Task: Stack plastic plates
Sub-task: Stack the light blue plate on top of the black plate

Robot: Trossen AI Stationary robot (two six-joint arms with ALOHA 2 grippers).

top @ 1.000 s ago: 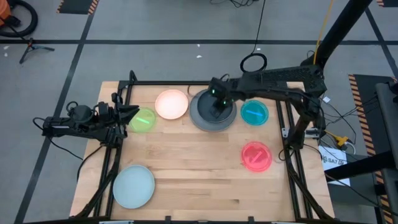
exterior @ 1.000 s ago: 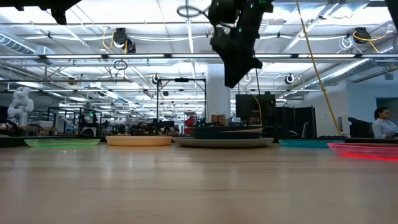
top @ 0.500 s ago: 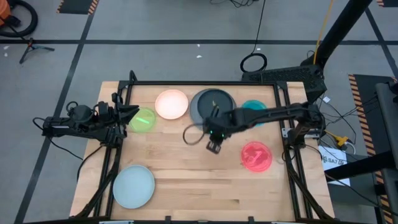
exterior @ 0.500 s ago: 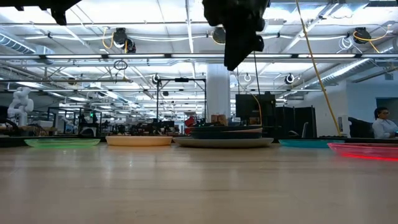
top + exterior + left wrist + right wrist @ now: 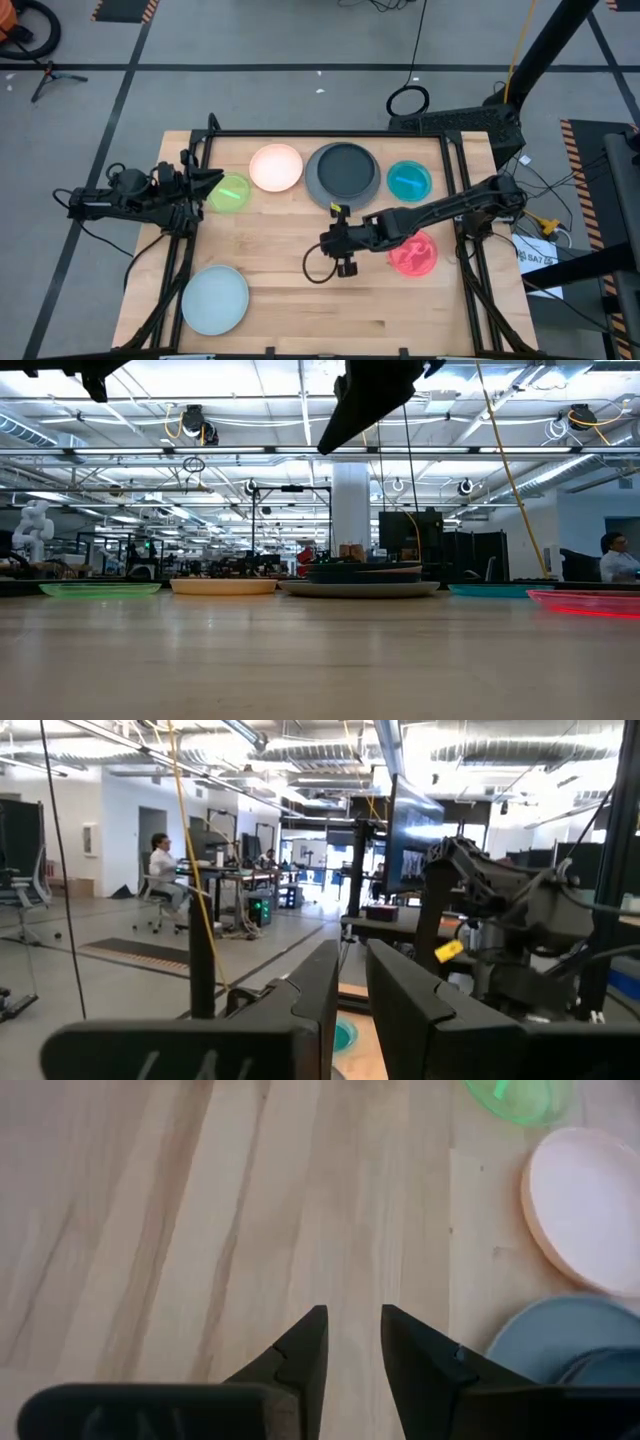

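A large grey plate (image 5: 316, 187) at the table's far middle carries a dark navy plate (image 5: 345, 168), seen stacked in the low view (image 5: 363, 571). Flat on the wood lie a pink plate (image 5: 275, 167), a translucent green plate (image 5: 230, 193), a teal plate (image 5: 409, 181), a red plate (image 5: 412, 252) and a pale blue plate (image 5: 214, 299). My right gripper (image 5: 345, 264) hovers open and empty above bare wood at mid-table, left of the red plate; its fingers (image 5: 300, 1348) point down. My left gripper (image 5: 207, 183) waits at the left edge beside the green plate, slightly open.
Bare wood lies between the pale blue plate and the red plate and along the near edge (image 5: 330, 335). A black frame rail (image 5: 330, 134) runs along the far edge, with side struts at both ends. People sit at desks in the room behind.
My right gripper has left the grey and navy stack and swung toward the near edge, ending over bare wood at mid-table, turning as it went. The plates have stayed where they were.
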